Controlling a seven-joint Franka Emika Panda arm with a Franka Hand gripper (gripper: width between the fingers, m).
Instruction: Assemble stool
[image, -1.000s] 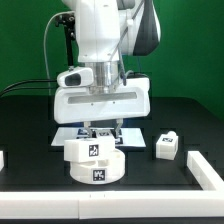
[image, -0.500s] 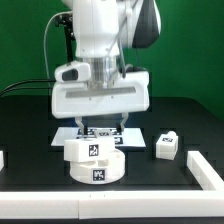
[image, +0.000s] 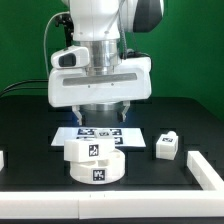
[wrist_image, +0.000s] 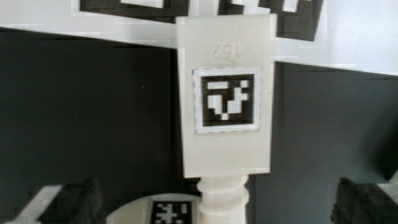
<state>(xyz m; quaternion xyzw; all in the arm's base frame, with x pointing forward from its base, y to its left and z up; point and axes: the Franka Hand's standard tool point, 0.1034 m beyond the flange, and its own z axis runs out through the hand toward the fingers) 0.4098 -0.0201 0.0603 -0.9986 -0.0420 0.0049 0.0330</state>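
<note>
The round white stool seat (image: 96, 172) stands at the table's front with a tag on its side. A chunky white leg (image: 93, 150) lies flat on it. In the wrist view the leg (wrist_image: 228, 100) is long and tagged, and its narrow threaded end meets the seat (wrist_image: 164, 210). My gripper (image: 102, 112) hangs above the leg, open and empty. Its dark fingers (wrist_image: 63, 202) stand wide apart above the leg, not touching it. A second tagged leg (image: 167, 146) lies on the table at the exterior view's right.
The marker board (image: 100, 132) lies flat behind the seat, under my gripper. A white part (image: 205, 168) lies at the exterior view's right front edge. Another white piece (image: 2, 158) shows at the left edge.
My gripper has risen straight up, away from the leg on the seat. The seat and both legs have not moved.
</note>
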